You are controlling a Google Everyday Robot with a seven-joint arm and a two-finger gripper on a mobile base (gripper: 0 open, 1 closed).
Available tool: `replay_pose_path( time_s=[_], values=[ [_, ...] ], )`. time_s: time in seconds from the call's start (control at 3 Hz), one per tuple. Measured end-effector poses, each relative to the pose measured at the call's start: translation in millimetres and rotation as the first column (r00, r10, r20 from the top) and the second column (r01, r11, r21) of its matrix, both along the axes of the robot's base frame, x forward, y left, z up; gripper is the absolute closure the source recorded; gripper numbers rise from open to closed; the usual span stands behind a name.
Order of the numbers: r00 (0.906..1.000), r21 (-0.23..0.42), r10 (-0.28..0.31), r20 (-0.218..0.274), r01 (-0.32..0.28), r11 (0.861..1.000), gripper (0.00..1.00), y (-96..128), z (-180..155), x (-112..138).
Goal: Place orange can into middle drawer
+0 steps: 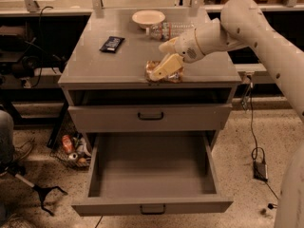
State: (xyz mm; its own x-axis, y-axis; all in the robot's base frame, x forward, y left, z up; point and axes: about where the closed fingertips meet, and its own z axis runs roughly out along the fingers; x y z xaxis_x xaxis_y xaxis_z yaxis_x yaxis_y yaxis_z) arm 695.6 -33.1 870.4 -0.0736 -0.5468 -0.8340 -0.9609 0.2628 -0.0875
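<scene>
The orange can [176, 75], a glossy orange-brown foil packet, lies on the cabinet top [109, 65] near its front edge, right of centre. My gripper [158, 61] reaches in from the right and sits low over the packet. Its two cream fingers stand apart: one finger [166, 66] lies across the packet, the other is just behind it. The packet rests on the top and is not lifted. Below, an upper drawer [118, 118] with a dark handle is closed. The drawer under it [152, 205] is pulled out wide and is empty.
A flat black bar [112, 43] lies at the left of the cabinet top. A white bowl [148, 18] and a clear plastic bottle [168, 31] lie at the back. A basket of items [71, 151] sits on the floor at the left, cables at the right.
</scene>
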Motion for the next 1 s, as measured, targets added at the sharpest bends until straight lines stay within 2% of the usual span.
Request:
replay_pose_path(
  time_s=[1.0],
  values=[
    [0.9997,-0.041,-0.004,0.024,0.005,0.999,0.00,2.3,-1.3,1.0]
  ],
)
